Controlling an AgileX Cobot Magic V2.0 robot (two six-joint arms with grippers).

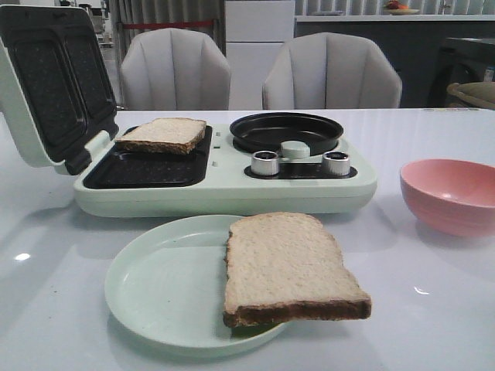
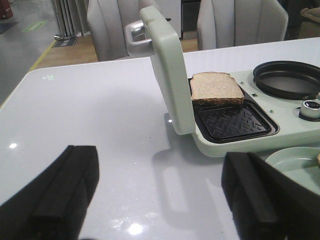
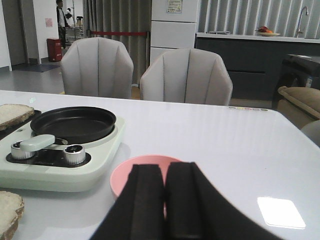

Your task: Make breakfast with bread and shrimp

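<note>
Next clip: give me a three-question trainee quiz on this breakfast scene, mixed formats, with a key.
1. True or false: the sandwich maker has its lid shut.
2. Where does the nearer bread slice lie?
A) flat inside the pink bowl
B) on the green plate, overhanging its rim
C) in the round black pan
3. Fill in: the left gripper is ____, and the right gripper is part open.

Key: 1 false; 2 B; 3 open.

- the left pincer (image 2: 160, 200) is held well above the table with its two black fingers (image 2: 60, 192) spread wide apart.
- the right pincer (image 3: 164, 200) has its fingers slightly apart, holding nothing.
</note>
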